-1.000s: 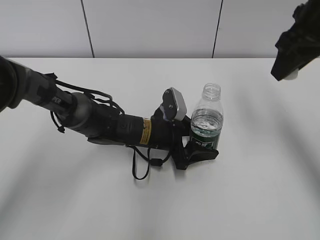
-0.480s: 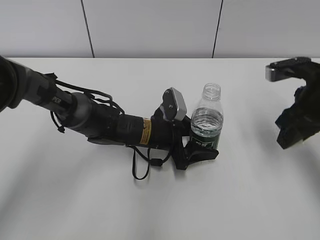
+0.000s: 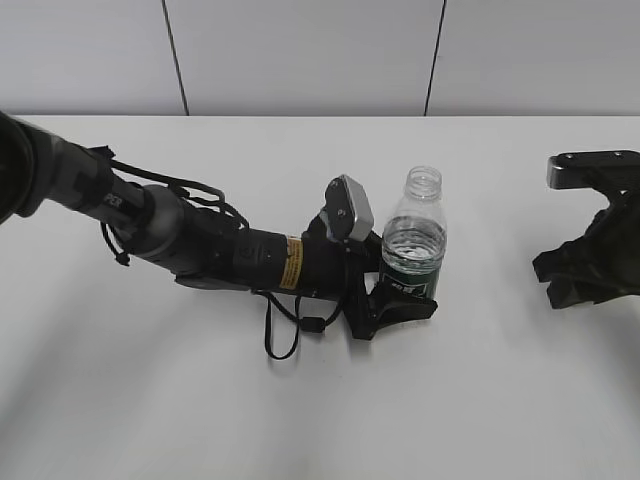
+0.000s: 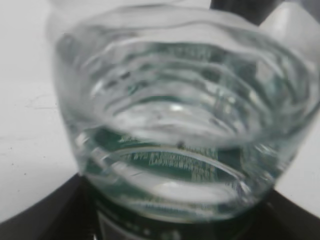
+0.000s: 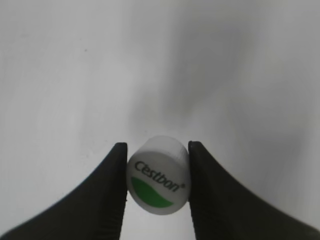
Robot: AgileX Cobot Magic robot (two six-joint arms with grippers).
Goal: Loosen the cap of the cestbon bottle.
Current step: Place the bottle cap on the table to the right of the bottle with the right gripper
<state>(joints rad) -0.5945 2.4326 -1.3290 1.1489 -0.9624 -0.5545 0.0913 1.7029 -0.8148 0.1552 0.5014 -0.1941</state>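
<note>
The cestbon bottle [image 3: 414,240] stands upright on the white table, its neck open with no cap on it. My left gripper [image 3: 400,298] is shut on the bottle's green-label lower part; the left wrist view shows the clear ribbed bottle [image 4: 185,115] filling the frame. My right gripper [image 3: 585,285] is low at the table's right side. In the right wrist view it [image 5: 157,175] is shut on the white cap [image 5: 158,181], which shows green mark and "Cestbon" lettering, just above the table.
The left arm [image 3: 190,245] lies across the white table [image 3: 300,400] from the left with loose cables. A grey panelled wall [image 3: 300,50] runs behind the table's far edge.
My right gripper, holding the cap, has come down from the upper right to just above the table at the right. The left arm and bottle have not moved.
</note>
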